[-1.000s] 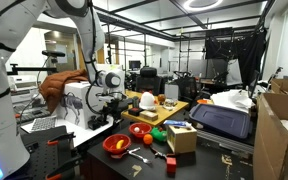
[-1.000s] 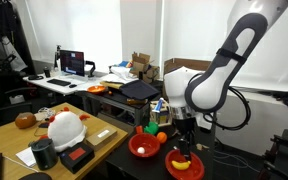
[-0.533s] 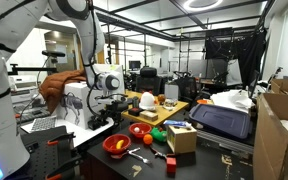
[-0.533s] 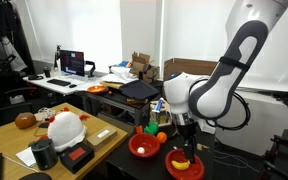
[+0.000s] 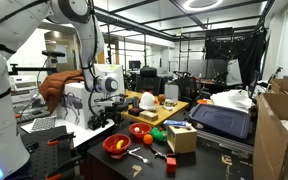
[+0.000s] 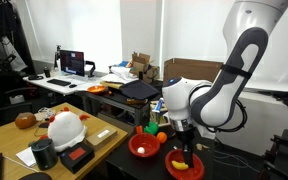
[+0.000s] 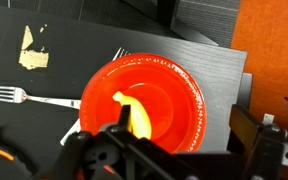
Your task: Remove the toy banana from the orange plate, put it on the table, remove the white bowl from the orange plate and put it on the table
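Zero of two removals done. Small yellow curved plastic toy banana (image 7: 132,112) lies flat in the round red-orange plate (image 7: 189,85), just off centre toward 7 o'clock in the wrist view. Its long axis runs 10 to 4 o'clock, with the 4 o'clock end hidden under the gripper (image 7: 169,150). Gripper is wide open, holding nothing, above the plate. No white bowl visible on the plate. Dark worktop (image 7: 74,50) surrounds it.

On the table (image 7: 212,58), plate (image 7: 180,88) with toy banana (image 7: 134,114) inside; fork (image 7: 20,96) apparently just left.
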Controlling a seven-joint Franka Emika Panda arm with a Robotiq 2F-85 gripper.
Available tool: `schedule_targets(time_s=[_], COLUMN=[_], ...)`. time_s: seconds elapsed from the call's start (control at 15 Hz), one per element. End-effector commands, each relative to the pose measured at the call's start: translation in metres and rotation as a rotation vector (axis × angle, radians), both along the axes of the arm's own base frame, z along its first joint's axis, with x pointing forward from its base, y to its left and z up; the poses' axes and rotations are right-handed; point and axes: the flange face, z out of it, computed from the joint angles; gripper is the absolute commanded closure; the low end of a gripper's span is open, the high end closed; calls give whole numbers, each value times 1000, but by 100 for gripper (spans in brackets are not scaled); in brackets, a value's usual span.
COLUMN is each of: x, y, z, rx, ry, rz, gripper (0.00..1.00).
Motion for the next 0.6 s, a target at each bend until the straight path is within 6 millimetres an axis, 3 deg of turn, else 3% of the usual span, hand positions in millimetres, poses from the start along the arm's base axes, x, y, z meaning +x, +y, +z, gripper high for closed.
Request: schedule_targets(time_s=[0.0, 0.2, 0.53], x=[13, 28, 55], y=[-1, -9, -46], z=[-29, -52, -74], rx=[30, 50, 53], ry=[-31, -61, -111], rz=[-3, -8, -31], gripper=[0, 0, 0])
